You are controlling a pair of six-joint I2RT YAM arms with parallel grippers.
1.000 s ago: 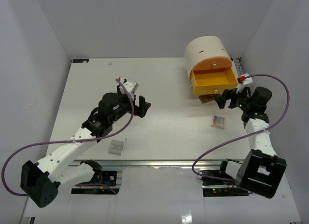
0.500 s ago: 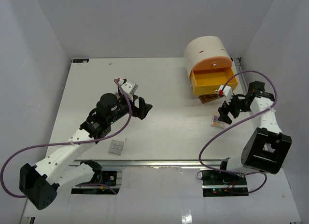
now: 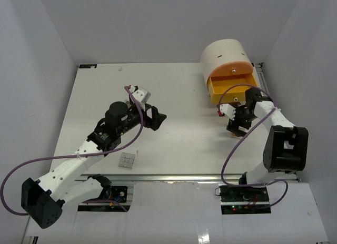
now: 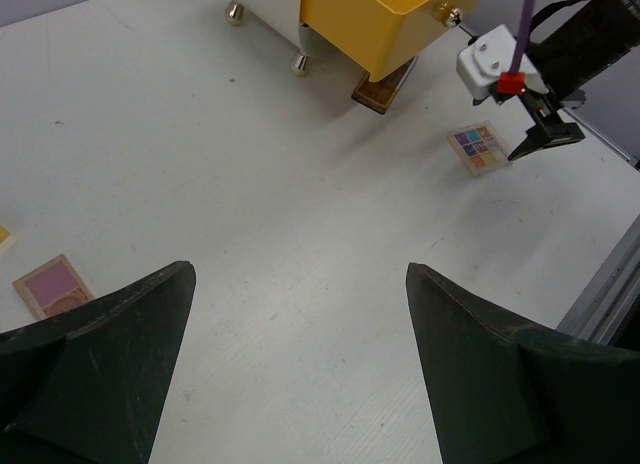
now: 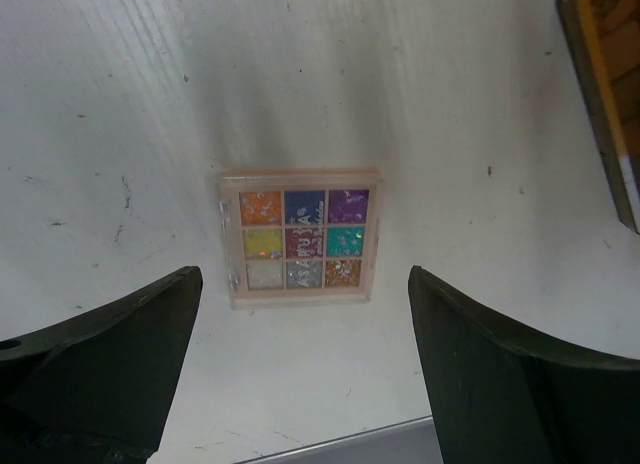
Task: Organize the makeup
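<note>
Multicoloured palette (image 5: 300,236) lies flat on white table (image 5: 420,74).

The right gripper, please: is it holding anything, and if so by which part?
Nothing is held: the right gripper is open above the palette, its fingers clear of it.

Lab test cell: plain white walls (image 3: 158,23) enclose a white table (image 3: 179,97).

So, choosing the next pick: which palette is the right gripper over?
The multicoloured palette, centred under the right gripper; the brown palette lies partly under the yellow drawer.
</note>
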